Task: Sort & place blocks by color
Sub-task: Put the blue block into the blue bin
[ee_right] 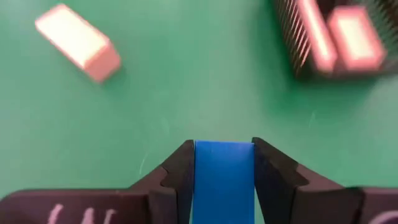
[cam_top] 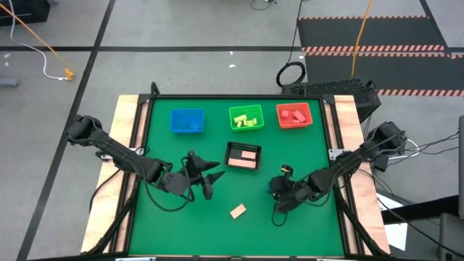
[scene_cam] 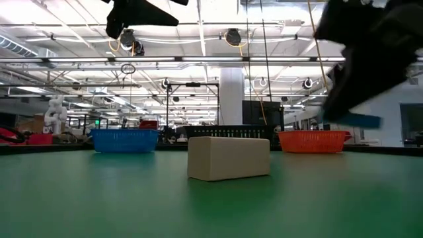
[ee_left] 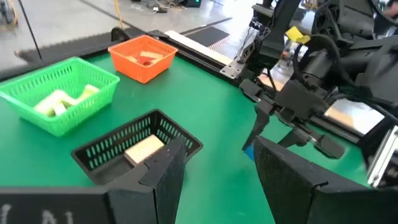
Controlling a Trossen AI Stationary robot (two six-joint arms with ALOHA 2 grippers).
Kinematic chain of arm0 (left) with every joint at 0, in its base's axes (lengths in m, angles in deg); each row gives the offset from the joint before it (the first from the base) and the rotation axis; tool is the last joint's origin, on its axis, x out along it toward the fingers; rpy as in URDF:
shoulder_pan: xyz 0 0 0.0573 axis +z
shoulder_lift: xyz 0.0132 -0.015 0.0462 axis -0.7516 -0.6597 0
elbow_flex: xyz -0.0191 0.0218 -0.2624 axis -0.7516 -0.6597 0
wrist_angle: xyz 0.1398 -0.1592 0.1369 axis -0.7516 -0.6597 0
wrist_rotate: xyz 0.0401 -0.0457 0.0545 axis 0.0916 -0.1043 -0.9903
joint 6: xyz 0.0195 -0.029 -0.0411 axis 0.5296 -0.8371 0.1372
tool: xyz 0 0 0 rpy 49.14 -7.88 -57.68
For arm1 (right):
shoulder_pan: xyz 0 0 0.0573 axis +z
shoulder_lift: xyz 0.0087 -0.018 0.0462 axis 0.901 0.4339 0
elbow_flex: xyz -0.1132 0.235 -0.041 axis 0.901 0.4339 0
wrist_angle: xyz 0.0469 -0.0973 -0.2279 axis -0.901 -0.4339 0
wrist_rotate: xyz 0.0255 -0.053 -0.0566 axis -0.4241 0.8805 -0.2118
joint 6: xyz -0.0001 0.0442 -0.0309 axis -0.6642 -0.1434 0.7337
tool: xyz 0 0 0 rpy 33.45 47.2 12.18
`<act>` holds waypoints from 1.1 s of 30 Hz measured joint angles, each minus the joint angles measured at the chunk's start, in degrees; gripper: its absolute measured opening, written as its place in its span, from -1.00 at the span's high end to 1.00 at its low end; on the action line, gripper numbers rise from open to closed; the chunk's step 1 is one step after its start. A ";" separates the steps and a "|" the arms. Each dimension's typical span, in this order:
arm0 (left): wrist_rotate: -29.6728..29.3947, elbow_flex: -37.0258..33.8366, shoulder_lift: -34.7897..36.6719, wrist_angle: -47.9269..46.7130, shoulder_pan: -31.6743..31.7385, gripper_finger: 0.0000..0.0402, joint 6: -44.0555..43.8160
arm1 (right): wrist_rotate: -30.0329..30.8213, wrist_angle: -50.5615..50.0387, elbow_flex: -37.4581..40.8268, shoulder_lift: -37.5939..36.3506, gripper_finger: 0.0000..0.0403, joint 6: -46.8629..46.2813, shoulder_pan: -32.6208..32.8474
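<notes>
one blue block [ee_right: 223, 177] sits clamped between the right gripper [ee_right: 223, 163] fingers, lifted off the mat near the table's right side — the blue tray [cam_top: 186, 120] lies well apart, far-left. left gripper [cam_top: 208, 174] hangs parted and empty, nearer that tray.

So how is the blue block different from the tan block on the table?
The blue block is clamped between the right gripper's fingers; the tan block lies loose on the green table, touched by nothing. One is blue, the other pale wood. In the low view the blue block hangs above the table, while the tan block rests flat on it. Both are small bar-shaped pieces still outside the trays.
</notes>
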 joint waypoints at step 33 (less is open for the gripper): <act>10.85 0.02 -19.23 48.22 1.20 -0.14 38.66 | -21.13 55.96 -0.08 -7.46 0.44 41.22 -11.61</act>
